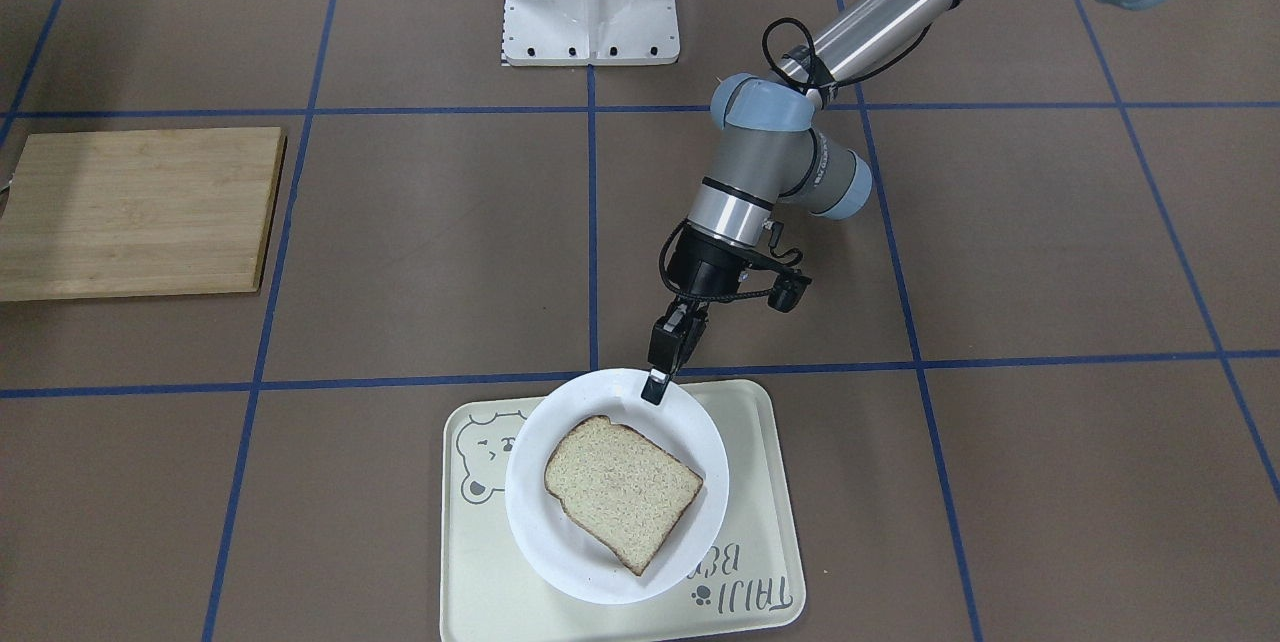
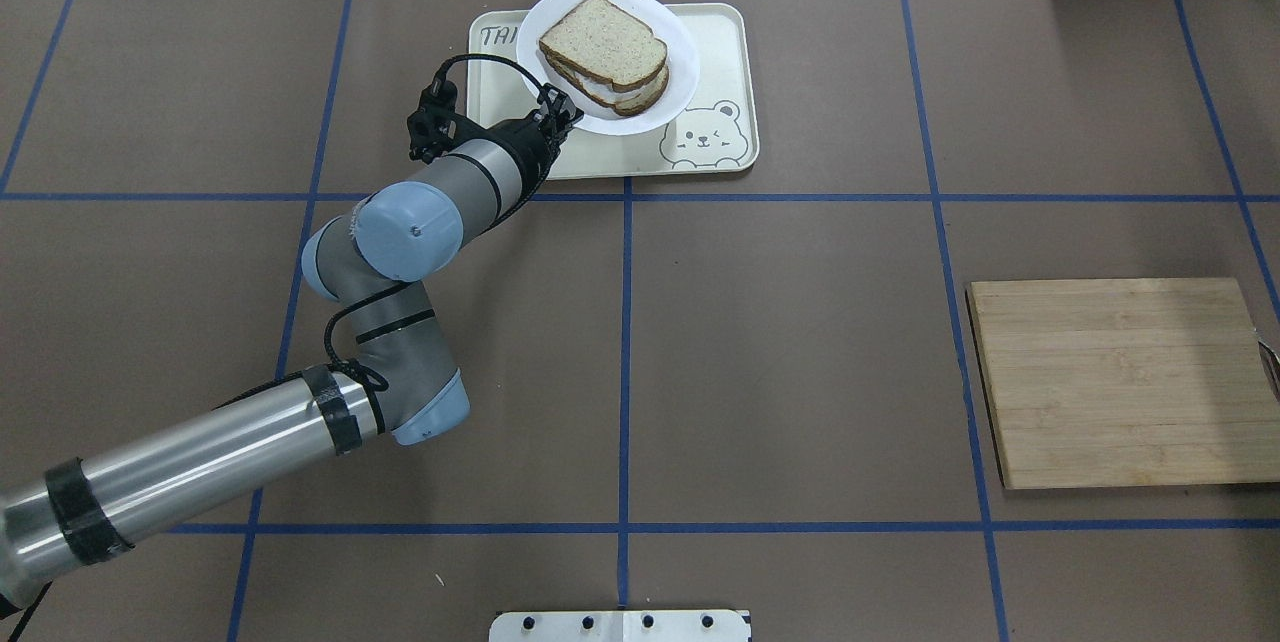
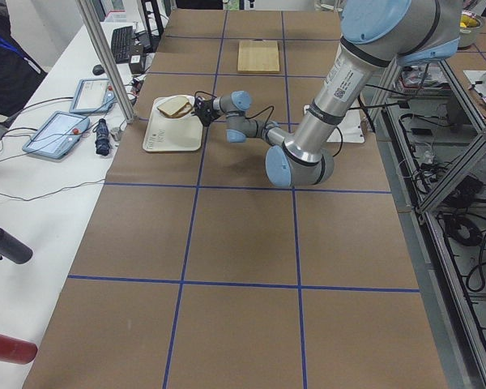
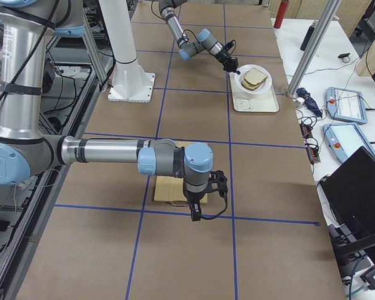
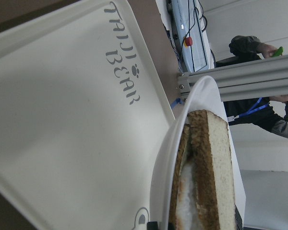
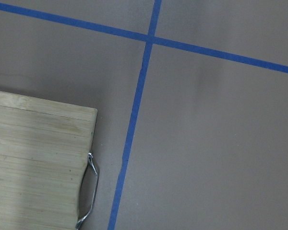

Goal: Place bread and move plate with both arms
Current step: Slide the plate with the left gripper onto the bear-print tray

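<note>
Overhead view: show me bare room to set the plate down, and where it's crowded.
Bare: the tabletop between the tray and the cutting board, plus the board's top. Crowded: the tray, where the left gripper is at the rim of the plate holding bread; the left arm crosses the lower-left squares.

My left gripper [image 1: 655,387] is clamped on the rim of the plate [image 1: 690,427], on the side facing me. The plate is round, glossy white and wide-rimmed. It sits over the cream tray [image 1: 770,482], and from overhead it reaches past the tray's far edge. The bread [image 1: 622,492] is a light brown slice with a dark crust. It lies flat at the plate's middle on a second slice [image 2: 648,94], with a white layer between them. My left arm [image 2: 200,452] extends forward over the counter. My right arm [image 4: 112,152] is well apart, its gripper [image 4: 197,209] pointing down beside a wooden board [image 4: 169,187] — open or closed, I cannot tell.
</note>
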